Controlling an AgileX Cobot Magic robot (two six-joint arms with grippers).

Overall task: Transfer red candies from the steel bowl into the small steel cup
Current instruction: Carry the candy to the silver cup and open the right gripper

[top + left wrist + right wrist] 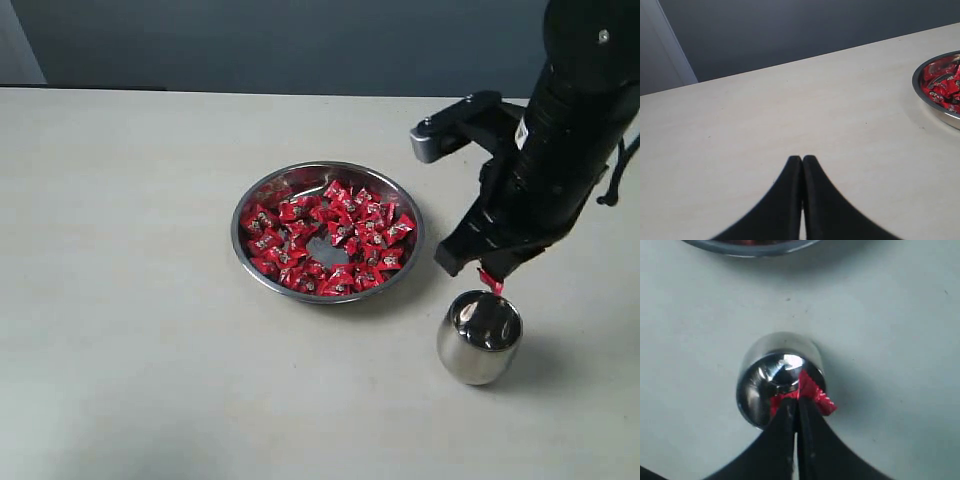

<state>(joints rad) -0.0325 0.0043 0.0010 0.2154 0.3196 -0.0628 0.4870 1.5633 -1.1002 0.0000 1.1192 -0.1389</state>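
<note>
Pale matte table [120,350] under everything. Big black right arm [565,140] slanting in from the top right corner, wrist tipped downward. Wide shallow steel bowl [330,298] mid-table, shiny, loaded with crinkly red candies [330,235] around a bare patch of flat bottom. Near it on the right, the small steel cup [478,352], upright, barrel-sided and mirror-bright, mouth facing up. Right gripper [487,270] pinched tight on a single red candy [815,391], hanging just above the cup's rim, wrapper poking out sideways. Left gripper [802,160] closed too, nothing in it, over bare table.
</note>
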